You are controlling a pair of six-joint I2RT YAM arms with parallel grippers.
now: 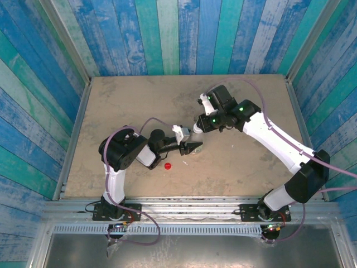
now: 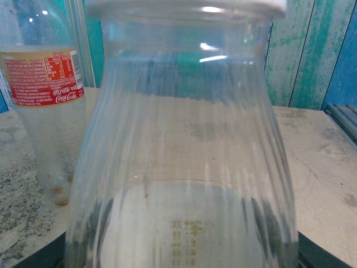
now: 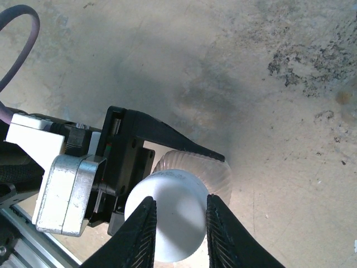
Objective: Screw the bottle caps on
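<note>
Two hands meet over the middle of the counter (image 1: 139,100) on my overhead feed. The left arm lies low, folded at the elbow and reaching rightward from its base. Its left hand (image 1: 192,147) is clamped on the clear ribbed bottle (image 2: 184,167), which stands upright on the counter. Through the right wrist camera I see its black fingers (image 3: 178,139) pressed against the bottle's ribbed shoulder. The right arm rises from its base at the near right, bends at the elbow and comes in above the bottle, wrist tipped so that the right hand (image 3: 178,223) points down at a slant. Its two ridged fingers are closed in against opposite sides of the white cap (image 3: 167,206), which sits on the bottle's neck; how far it is threaded on I cannot tell. On the left wrist camera the held bottle is right up close, the cap's rim at the top edge and faint yellowish print low on the body. Behind it to the left stands the Coca-Cola bottle (image 2: 47,111) with its red label, upright on the counter, its top cut off by the frame. The red cap (image 1: 168,166) lies loose on the counter just nearer me than the left forearm, apart from the held bottle.
</note>
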